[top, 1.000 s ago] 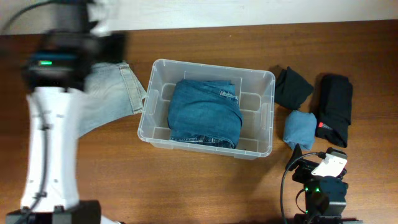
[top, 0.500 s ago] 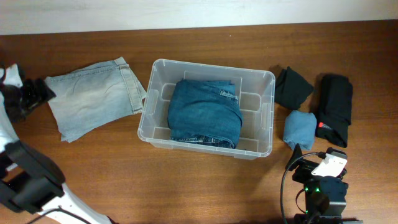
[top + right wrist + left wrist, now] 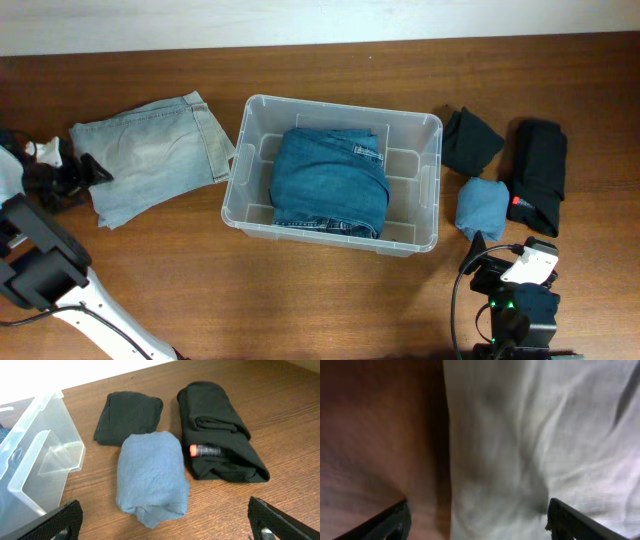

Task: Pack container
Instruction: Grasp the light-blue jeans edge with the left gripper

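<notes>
The clear container point(image 3: 431, 190) stands mid-table and holds folded dark blue jeans point(image 3: 330, 180); its corner shows in the right wrist view point(image 3: 30, 455). Pale washed jeans point(image 3: 150, 160) lie flat left of it. My left gripper point(image 3: 85, 172) is open at the pale jeans' left edge, its fingers straddling the cloth edge point(image 3: 520, 460) close above the table. My right gripper point(image 3: 505, 258) is open and empty at the front right, just before a folded light blue cloth point(image 3: 150, 475).
A folded black cloth point(image 3: 127, 415) and a rolled black garment with a red tag point(image 3: 220, 435) lie right of the container. The light blue cloth also shows in the overhead view point(image 3: 482, 207).
My left arm has swung from over the back left down to the pale jeans' left edge. The right arm has not moved.
</notes>
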Action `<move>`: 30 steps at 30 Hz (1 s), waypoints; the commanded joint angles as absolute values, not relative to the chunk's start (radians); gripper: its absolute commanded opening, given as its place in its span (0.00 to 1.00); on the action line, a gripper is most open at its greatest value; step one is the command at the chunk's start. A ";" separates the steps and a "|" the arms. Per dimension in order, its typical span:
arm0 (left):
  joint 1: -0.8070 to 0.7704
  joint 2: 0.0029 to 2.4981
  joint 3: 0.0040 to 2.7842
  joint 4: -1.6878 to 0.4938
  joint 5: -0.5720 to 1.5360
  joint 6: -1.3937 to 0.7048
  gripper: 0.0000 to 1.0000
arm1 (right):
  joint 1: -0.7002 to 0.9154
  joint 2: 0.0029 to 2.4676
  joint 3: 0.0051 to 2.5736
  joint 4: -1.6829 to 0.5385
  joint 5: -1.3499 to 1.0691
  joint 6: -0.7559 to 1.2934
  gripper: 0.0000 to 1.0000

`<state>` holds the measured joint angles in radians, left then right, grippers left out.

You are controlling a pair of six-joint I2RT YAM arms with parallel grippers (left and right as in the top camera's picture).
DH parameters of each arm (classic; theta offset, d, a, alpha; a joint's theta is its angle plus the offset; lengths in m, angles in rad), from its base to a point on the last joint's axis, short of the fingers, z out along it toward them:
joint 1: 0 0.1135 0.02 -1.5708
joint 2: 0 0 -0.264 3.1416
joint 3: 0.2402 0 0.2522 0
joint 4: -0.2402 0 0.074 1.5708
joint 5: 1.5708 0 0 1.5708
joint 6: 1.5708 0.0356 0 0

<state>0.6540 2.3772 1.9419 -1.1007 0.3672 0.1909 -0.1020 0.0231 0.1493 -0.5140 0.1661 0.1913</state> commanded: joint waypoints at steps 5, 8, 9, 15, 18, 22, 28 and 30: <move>0.656 2.462 1.932 -1.053 0.640 0.290 0.83 | -0.099 0.019 0.142 -0.515 0.168 0.199 0.99; 0.656 2.478 1.932 -1.051 0.686 0.290 0.76 | -0.099 0.019 0.142 -0.515 0.168 0.199 0.98; 0.656 2.484 1.932 -1.052 0.691 0.290 0.73 | -0.099 0.019 0.142 -0.515 0.168 0.199 0.98; 0.656 2.492 1.932 -1.083 0.730 0.335 0.21 | -0.099 0.019 0.142 -0.515 0.168 0.199 0.98; 0.657 2.492 1.932 -1.114 0.729 0.335 0.11 | -0.099 0.019 0.142 -0.515 0.168 0.199 0.98; 0.657 2.491 1.956 -1.186 0.730 0.335 0.00 | -0.099 0.019 0.142 -0.515 0.168 0.199 0.99; 0.656 2.460 2.111 -1.399 0.777 0.390 0.00 | -0.099 0.019 0.142 -0.515 0.168 0.199 0.98; 0.654 2.428 2.179 -1.478 0.845 0.422 0.00 | -0.099 0.019 0.142 -0.515 0.168 0.199 0.98</move>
